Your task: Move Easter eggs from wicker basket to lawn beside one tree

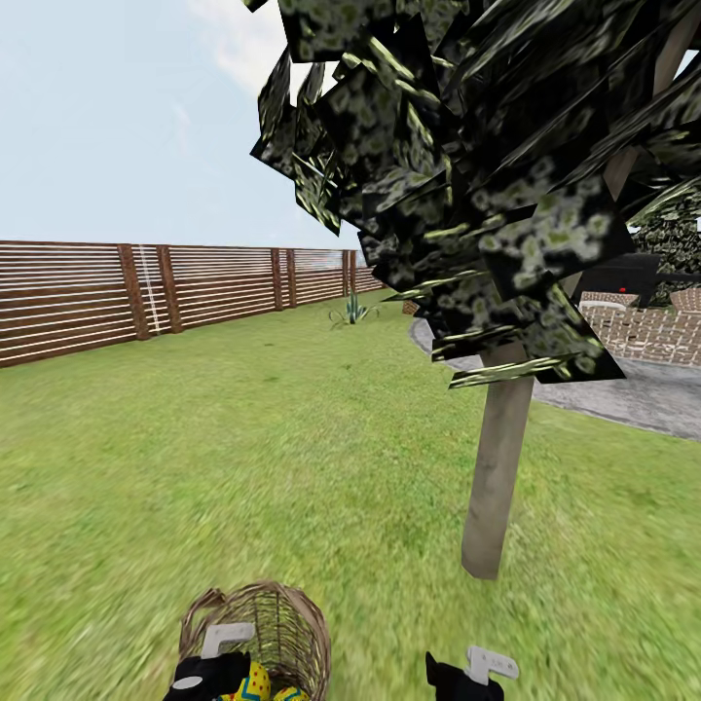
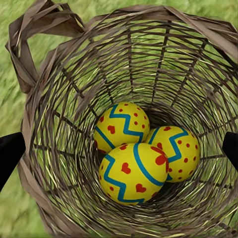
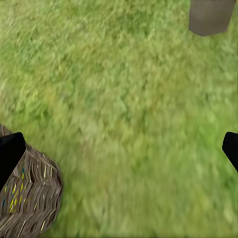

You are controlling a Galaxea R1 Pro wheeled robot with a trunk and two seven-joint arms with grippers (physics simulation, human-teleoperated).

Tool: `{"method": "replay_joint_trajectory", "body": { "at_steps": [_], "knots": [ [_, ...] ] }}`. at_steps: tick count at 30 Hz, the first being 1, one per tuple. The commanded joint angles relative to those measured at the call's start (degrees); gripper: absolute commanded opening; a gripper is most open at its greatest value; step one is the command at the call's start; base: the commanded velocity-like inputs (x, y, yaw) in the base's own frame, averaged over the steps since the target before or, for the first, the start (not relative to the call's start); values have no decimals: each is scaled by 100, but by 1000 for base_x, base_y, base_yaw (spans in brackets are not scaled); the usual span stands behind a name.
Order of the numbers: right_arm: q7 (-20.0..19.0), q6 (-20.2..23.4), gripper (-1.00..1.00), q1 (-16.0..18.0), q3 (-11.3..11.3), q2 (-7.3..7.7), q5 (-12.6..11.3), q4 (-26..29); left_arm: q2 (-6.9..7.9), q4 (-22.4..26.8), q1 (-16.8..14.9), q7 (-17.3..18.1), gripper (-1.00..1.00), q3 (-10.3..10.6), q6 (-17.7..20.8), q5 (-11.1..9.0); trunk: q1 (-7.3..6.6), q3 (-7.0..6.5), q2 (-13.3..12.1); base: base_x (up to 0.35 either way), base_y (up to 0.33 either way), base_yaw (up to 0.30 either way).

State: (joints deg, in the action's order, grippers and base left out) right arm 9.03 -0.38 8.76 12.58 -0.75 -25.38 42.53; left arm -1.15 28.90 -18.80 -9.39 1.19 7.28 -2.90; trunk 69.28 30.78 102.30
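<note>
From the head camera, the wicker basket [image 1: 265,633] stands on the lawn [image 1: 243,458] at the lower edge of the picture, with the left hand [image 1: 219,672] right over its mouth and bits of yellow painted egg showing just below that hand. The right hand [image 1: 467,677] hangs over bare grass to the basket's right, apart from it. A tree [image 1: 498,467] with a pale straight trunk and dark speckled leaves rises from the grass just ahead of the right hand. A brown slatted fence [image 1: 117,297] runs along the far left, a small spiky plant [image 1: 350,313] sits near it, and a grey paved patio [image 1: 623,389] lies behind the tree. The left wrist camera looks straight down into the basket [image 2: 74,99]: three Easter eggs [image 2: 133,172] lie bunched together at the bottom, touching one another, yellow with blue zigzag bands and red hearts and dots. The two dark fingertips [image 2: 10,153] of the left hand stand wide apart at the picture's edges, gripping nothing. In the right wrist camera, the fingertips [image 3: 11,151] of the right hand are likewise spread wide over grass [image 3: 129,114], with the basket's woven side [image 3: 29,198] beside one of them and the foot of the tree trunk [image 3: 210,16] farther off.
</note>
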Motion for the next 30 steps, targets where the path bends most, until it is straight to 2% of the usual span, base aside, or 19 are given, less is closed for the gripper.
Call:
{"method": "replay_joint_trajectory", "body": {
  "at_steps": [1, 6, 9, 13, 17, 18, 20, 21, 22, 23, 27, 30],
  "knots": [
    [43, -4, 100, 3, 29, 5, -55, 9, 0, 12, -1, -28, 100, 13, 31, -32, -1, 6, 3, 0, 0, 0],
    [45, -20, 100, 3, 32, 3, -55, 35, 0, 17, -1, -26, 100, 13, 30, -34, -1, 6, 3, 0, 0, 0],
    [50, -26, 100, 3, 33, 1, -51, 124, 0, 16, -1, -16, 100, 13, 34, -31, 65, 60, 124, 0, 0, 0],
    [53, 65, 100, -2, 36, 17, -53, 647, 0, 12, -1, 5, 100, 9, 44, -28, 153, 132, 284, 0, 0, 0],
    [69, 708, 100, -118, 15, 49, -44, 1735, 0, 11, -1, 12, 100, 6, 108, -21, 241, 204, 444, 0, 0, 0],
    [77, 1168, 100, -162, -8, 62, -41, 2275, 0, 11, -1, 12, 100, 5, 189, -21, 263, 222, 485, 0, 0, 0],
    [83, 1677, 100, -191, -26, 73, -40, 2860, 0, 11, -1, 4, 100, 5, 275, -23, 307, 258, 565, 0, 0, 0],
    [95, 2160, 100, -210, -51, 81, -39, 3419, 0, 11, -1, 1, 100, 5, 335, -24, 329, 276, 605, 0, 0, 0],
    [110, 2385, 100, -216, -76, 84, -38, 3670, -1, 11, -1, 0, 100, 5, 358, -25, 351, 294, 645, 0, 0, 0],
    [159, 2805, 100, -226, -156, 87, -41, 4079, -4, 11, -1, 4, 100, 5, 391, -28, 373, 312, 685, 0, 0, 0],
    [246, 3505, 100, -237, -360, 91, -45, 4580, -11, 13, -7, 12, 100, 4, 469, -30, 461, 383, 846, 0, 0, 0],
    [265, 3731, 100, -238, -428, 92, -49, 4730, -14, 15, -15, 10, 100, 6, 504, -28, 527, 437, 966, 0, 0, 0]
  ]
}}
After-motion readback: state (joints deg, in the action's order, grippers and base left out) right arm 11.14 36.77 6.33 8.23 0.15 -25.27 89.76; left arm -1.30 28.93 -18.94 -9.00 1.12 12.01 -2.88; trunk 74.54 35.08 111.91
